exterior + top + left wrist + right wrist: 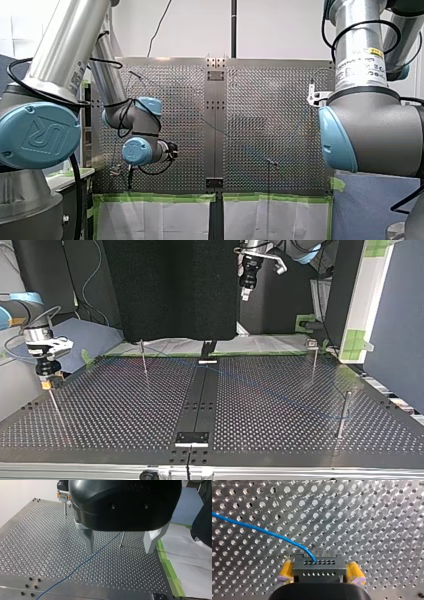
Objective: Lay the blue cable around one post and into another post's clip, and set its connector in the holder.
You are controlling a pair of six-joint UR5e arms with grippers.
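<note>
right wrist view shows the connector (318, 568) clenched in my right gripper (319, 576), a yellow pad (284, 571) pressed on each of its short sides; the blue cable (262, 531) leaves the connector's face and curves away over the perforated table (374, 517), off to one side of the gripper; the connector sits at the top of a thin post that stands on the plate.

in the left wrist view the cable lies on the table as one long diagonal line; it passes below the gap between the metal fingers (87, 538) of my left gripper (119, 551), which stand wide apart and grasp nothing, and runs on close by a post (121, 540) just ahead of them; whether it touches that post i cannot tell; far ahead, my right gripper sits just over a thin post (65, 508) near the table's corner.

the top view puts my left gripper high above the plate, well apart from the cable; a clip post (313, 357), with a small block at its top that may be the clip, stands at that view's right.

i judge the routing not yet done: no turn around a post, no clip engaged; the next move turns on the cable's long axis running through the left fingers' gap, so a straight descent should straddle it; my left arm is nearer the loose mid-run, my right being taken up with the connector.
</note>
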